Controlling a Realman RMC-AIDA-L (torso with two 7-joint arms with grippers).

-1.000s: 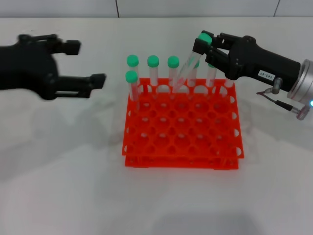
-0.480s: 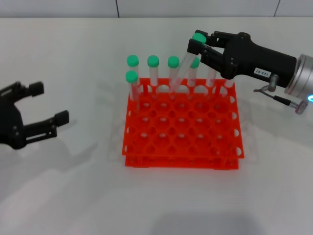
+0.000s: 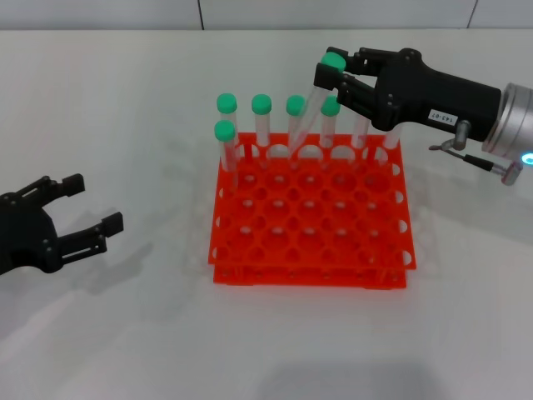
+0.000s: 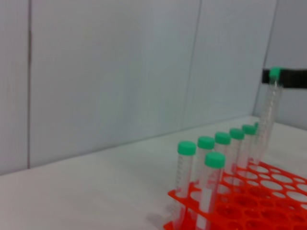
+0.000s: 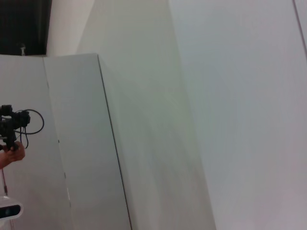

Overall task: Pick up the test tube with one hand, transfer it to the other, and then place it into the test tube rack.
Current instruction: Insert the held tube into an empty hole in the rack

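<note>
Test tube (image 3: 321,98) pinched at green cap by right gripper (image 3: 331,77), above far row of test tube rack (image 3: 310,215). Long axis tilted, cap far-right, bottom slanting down-left toward far-row hole. Left gripper (image 3: 83,208) spread apart, holding nothing, well left of rack.

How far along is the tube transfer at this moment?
The handover looks done: the left gripper is open and empty off to the rack's left. In hand: the right gripper holds the test tube tilted over the test tube rack's back row. Left: seating it in a hole.
</note>
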